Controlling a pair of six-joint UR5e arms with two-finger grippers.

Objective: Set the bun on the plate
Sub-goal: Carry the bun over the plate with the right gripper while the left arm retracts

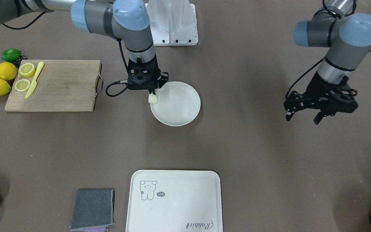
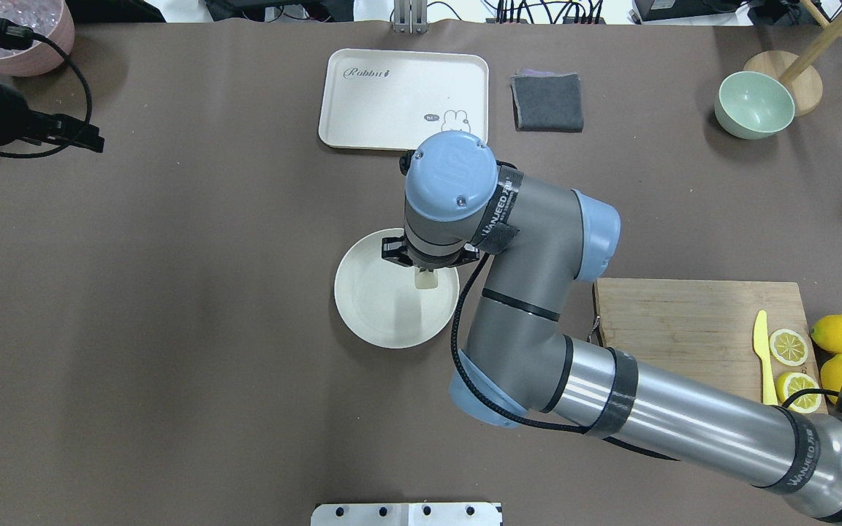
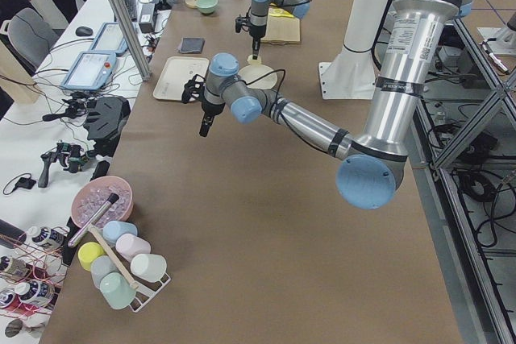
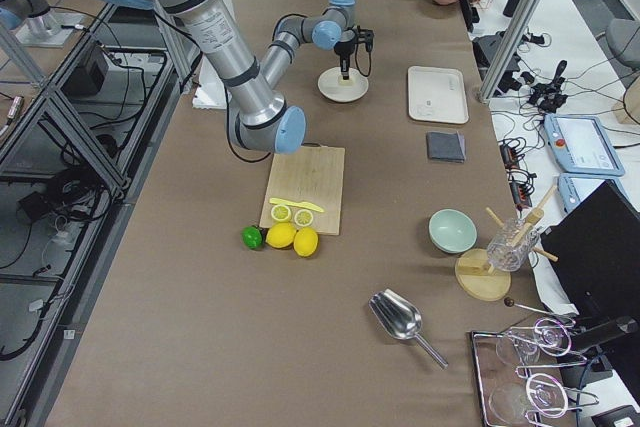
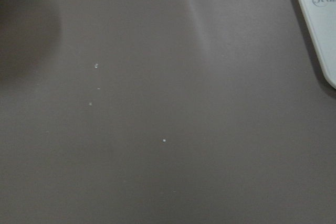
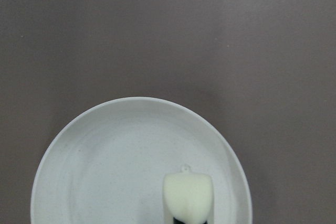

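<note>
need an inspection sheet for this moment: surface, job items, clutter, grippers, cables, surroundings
Surface: brown table, a few pale specks in the left wrist view.
Job's things: bun held over plate, near its rim; whether they touch cannot be told.
Clutter: board with lemon slices and knife; lemons, lime, tray, cloth, bowl, scoop.
Grippers: right gripper shut on bun; left gripper open, empty, off to the side.
Cables: black cable loops off the right wrist, beside the plate.
Surroundings: tablets beside the table; cup rack at the table's end.
</note>
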